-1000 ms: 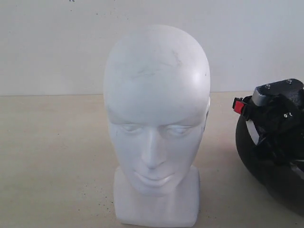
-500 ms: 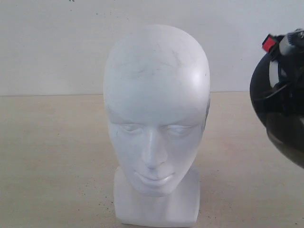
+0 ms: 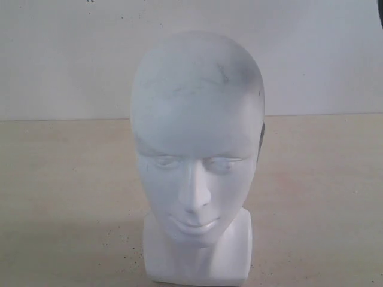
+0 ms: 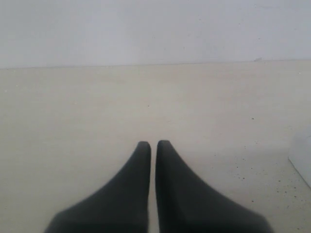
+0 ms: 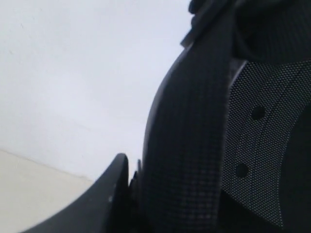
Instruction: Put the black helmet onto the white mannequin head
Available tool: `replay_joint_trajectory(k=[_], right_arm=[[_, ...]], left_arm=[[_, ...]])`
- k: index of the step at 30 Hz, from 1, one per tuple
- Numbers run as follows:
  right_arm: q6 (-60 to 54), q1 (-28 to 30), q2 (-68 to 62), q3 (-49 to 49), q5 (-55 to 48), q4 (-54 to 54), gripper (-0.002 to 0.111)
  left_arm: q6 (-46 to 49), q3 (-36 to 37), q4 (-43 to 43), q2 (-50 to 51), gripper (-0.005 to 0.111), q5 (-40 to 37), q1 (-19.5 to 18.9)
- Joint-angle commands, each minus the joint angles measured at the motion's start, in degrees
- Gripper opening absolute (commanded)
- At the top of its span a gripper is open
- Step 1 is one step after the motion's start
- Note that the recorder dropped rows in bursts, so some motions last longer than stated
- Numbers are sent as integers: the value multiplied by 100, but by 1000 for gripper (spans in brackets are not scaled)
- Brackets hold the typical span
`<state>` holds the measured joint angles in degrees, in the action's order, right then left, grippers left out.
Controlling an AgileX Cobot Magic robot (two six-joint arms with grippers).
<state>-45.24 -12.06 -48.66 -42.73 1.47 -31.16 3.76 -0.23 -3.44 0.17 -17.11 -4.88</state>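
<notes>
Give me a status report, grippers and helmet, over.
Left gripper shut, empty, above table. Right gripper clamped on black helmet, held aloft. White mannequin head bare, upright; nothing seen blocking it.

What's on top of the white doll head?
Nothing: the smooth white mannequin head has a bare crown with faint grey scuffs. The matte black helmet is in the right gripper. The head's back is hidden.
</notes>
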Motion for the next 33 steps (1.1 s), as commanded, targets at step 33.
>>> replay_joint_trajectory(k=[33], right_arm=[[5018,-2065,1992,1938,5987,2736,0]], left_arm=[[-51,23,-56,-17,4,-7,-19]])
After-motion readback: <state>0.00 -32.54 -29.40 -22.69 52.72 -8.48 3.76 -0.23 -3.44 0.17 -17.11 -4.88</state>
